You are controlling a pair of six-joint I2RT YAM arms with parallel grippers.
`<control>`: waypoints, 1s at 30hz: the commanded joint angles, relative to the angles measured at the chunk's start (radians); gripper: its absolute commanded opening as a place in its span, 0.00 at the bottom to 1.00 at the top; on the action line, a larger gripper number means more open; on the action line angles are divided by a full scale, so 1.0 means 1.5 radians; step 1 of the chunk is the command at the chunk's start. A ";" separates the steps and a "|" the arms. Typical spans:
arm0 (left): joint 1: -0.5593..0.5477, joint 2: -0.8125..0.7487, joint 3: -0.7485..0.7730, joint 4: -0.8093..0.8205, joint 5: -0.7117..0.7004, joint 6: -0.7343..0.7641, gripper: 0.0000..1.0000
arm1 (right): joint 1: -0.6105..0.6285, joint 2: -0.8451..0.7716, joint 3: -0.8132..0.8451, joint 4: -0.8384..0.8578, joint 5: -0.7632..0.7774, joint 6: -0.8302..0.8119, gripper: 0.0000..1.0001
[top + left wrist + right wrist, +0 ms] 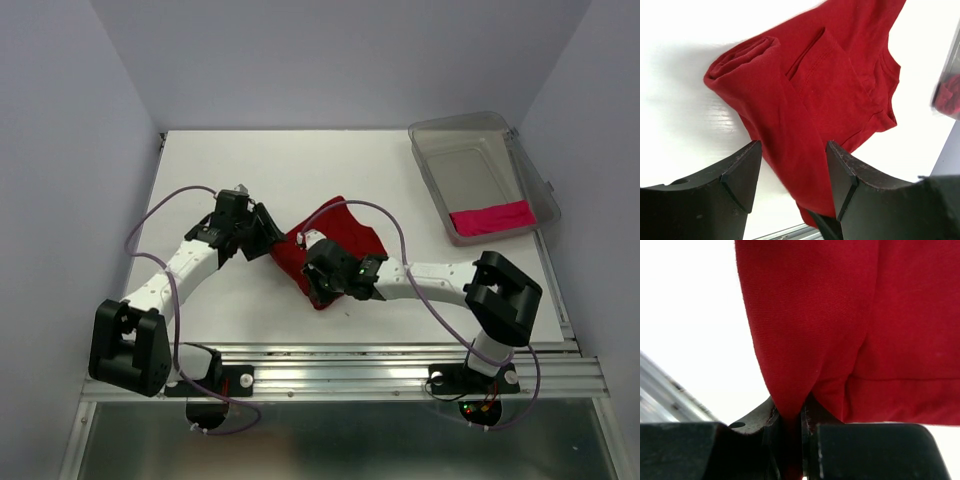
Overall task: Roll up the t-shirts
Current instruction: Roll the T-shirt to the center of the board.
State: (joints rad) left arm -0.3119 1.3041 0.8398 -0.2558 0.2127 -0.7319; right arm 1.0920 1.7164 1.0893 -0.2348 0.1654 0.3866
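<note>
A clear plastic bin sits at two o'clock on a white table, angled toward its right edge. An aluminium rail spans the six o'clock side; pale grey walls enclose the rest.

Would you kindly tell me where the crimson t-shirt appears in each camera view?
Top external: crimson t-shirt at the picture's centre.
Left wrist: upper centre and right, rolled end upper left, above the open left tool.
Right wrist: upper right, a fold pinched by the right tool at bottom centre.
Shared landmark: the white table.
</note>
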 commanded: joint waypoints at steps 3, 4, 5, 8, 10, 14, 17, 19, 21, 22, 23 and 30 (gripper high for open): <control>0.008 -0.058 0.021 -0.026 -0.037 0.016 0.65 | -0.071 -0.053 -0.041 0.098 -0.231 0.067 0.01; 0.008 -0.066 0.017 -0.026 -0.042 0.013 0.64 | -0.090 -0.056 -0.049 0.107 -0.249 0.077 0.01; 0.008 -0.069 0.014 -0.022 -0.042 0.012 0.64 | -0.100 -0.059 -0.058 0.119 -0.287 0.096 0.01; 0.008 -0.076 0.004 -0.013 -0.039 0.012 0.59 | -0.138 -0.067 -0.097 0.191 -0.364 0.140 0.01; 0.008 -0.073 -0.008 -0.002 -0.022 0.018 0.56 | -0.152 -0.075 -0.126 0.220 -0.394 0.161 0.01; 0.007 -0.047 -0.020 0.034 0.015 0.030 0.43 | -0.197 -0.078 -0.169 0.291 -0.477 0.223 0.01; 0.006 -0.022 -0.021 0.060 0.040 0.035 0.37 | -0.211 -0.067 -0.193 0.333 -0.508 0.243 0.01; 0.003 -0.002 -0.014 0.067 0.046 0.039 0.34 | -0.224 -0.062 -0.201 0.344 -0.515 0.249 0.01; 0.000 0.012 -0.004 0.075 0.055 0.043 0.33 | -0.230 -0.052 -0.206 0.352 -0.529 0.254 0.01; -0.002 0.017 -0.001 0.079 0.057 0.044 0.33 | -0.230 -0.049 -0.207 0.355 -0.533 0.256 0.01; -0.006 0.021 0.002 0.089 0.059 0.044 0.33 | -0.230 -0.046 -0.209 0.357 -0.535 0.258 0.01; -0.007 0.103 0.026 0.123 0.066 0.051 0.32 | -0.252 -0.016 -0.215 0.366 -0.560 0.254 0.01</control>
State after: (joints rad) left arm -0.3187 1.4139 0.8314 -0.1360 0.2878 -0.6819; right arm 0.7280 1.6699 0.7734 0.2489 -0.6163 0.7635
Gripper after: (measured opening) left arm 0.323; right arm 0.170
